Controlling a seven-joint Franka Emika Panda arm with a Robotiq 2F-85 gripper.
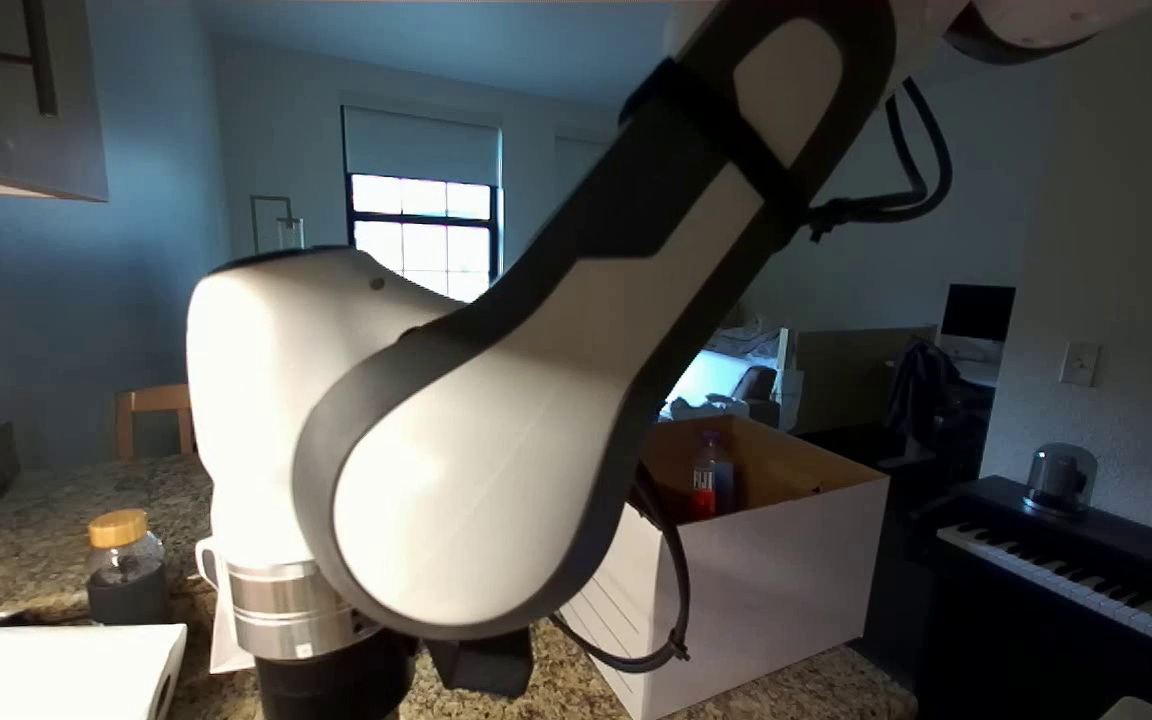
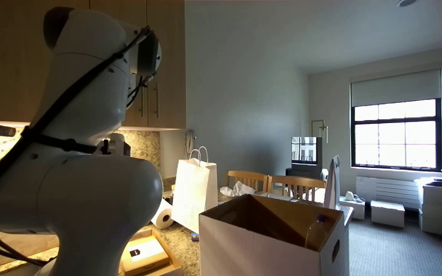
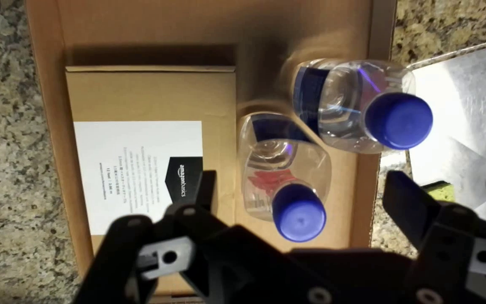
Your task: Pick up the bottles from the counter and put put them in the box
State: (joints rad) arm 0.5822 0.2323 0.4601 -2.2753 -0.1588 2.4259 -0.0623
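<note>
1. Gripper (image 3: 301,185): spread wide in wrist view (12 = top of view), pads clear of bottle A (image 3: 287,177) on both sides; bottle A's cap shows between the fingers.
2. Bottle A: upright, 4 o'clock from view centre. Clear plastic, blue cap, red patch visible.
3. Bottle B (image 3: 348,109): upright, just beside bottle A, at 1 o'clock from it. Blue cap. Whether A and B touch: cannot tell.
4. Both stand in a cardboard tray (image 3: 184,21) on the counter (image 3: 6,169).
5. Carton (image 3: 154,97), same tray: lying flat, just beside bottle A at its 9 o'clock. White label.
6. Sink (image 3: 475,84): 3 o'clock in wrist view, outside the tray. Sponge (image 3: 442,191) at its tray-side edge, partly hidden by the gripper.
7. Bottle C (image 2: 316,233): inside the box (image 2: 263,253), near upright, blue cap; seen in both exterior views. In an exterior view (image 1: 708,480) its base is hidden by the box wall.
8. Bag (image 2: 194,195): upright at the box's 10 o'clock in an exterior view. Roll (image 2: 160,215) on its side just beside the bag, at 8 o'clock from it.
9. Jar (image 1: 126,582): 8 o'clock in an exterior view, on the counter. Dark contents, wood-coloured lid.
</note>
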